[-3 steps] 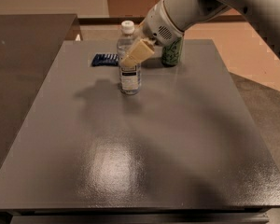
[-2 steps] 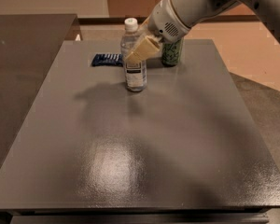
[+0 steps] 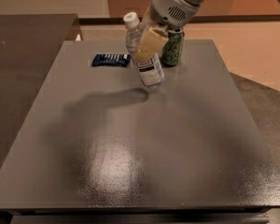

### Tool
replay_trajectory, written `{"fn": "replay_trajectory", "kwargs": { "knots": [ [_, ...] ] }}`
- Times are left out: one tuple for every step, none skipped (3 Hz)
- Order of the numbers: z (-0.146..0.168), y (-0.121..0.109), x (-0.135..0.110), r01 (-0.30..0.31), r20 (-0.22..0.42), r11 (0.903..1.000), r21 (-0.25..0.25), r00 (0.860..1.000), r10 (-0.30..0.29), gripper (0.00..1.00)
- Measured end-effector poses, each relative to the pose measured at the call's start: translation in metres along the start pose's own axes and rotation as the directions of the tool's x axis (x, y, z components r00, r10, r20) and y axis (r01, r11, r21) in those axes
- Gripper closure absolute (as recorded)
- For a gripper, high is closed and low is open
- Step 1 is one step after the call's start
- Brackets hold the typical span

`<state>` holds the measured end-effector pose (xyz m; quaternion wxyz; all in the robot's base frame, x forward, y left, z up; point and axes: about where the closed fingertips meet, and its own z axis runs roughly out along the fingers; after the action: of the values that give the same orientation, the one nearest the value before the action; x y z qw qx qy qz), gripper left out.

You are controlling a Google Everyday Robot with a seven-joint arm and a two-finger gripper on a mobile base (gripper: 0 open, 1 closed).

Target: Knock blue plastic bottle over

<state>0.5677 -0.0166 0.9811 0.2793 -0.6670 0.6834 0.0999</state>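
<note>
The blue plastic bottle (image 3: pixel 150 72) is clear with a white cap and a white-and-dark label. It is held just above the far middle of the grey table (image 3: pixel 140 162), tilted, with its cap leaning up and to the left. My gripper (image 3: pixel 150 43), tan-tipped on a white arm, comes in from the top right and grips the middle of the bottle, covering part of it.
A green drink can (image 3: pixel 174 49) stands upright just right of the bottle, behind the gripper. A small flat dark blue packet (image 3: pixel 111 59) lies to the bottle's left. A darker counter (image 3: pixel 23 55) adjoins the table on the left.
The bottle stood upright before and now leans with its cap to the left. The gripper has stayed against it and shifted slightly right with it.
</note>
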Motion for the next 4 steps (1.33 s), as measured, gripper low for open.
{"fn": "replay_trajectory", "kwargs": {
  "knots": [
    [-0.008, 0.016, 0.013, 0.105, -0.177, 0.9936, -0.041, 0.978, -0.111, 1.00],
    [-0.004, 0.029, 0.019, 0.227, -0.309, 0.9728, -0.047, 0.923, -0.230, 1.00],
    [0.011, 0.035, 0.023, 0.348, -0.425, 0.9371, -0.027, 0.844, -0.326, 1.00],
    [0.025, 0.040, 0.025, 0.437, -0.500, 0.8992, -0.023, 0.773, -0.389, 0.82]
  ]
}}
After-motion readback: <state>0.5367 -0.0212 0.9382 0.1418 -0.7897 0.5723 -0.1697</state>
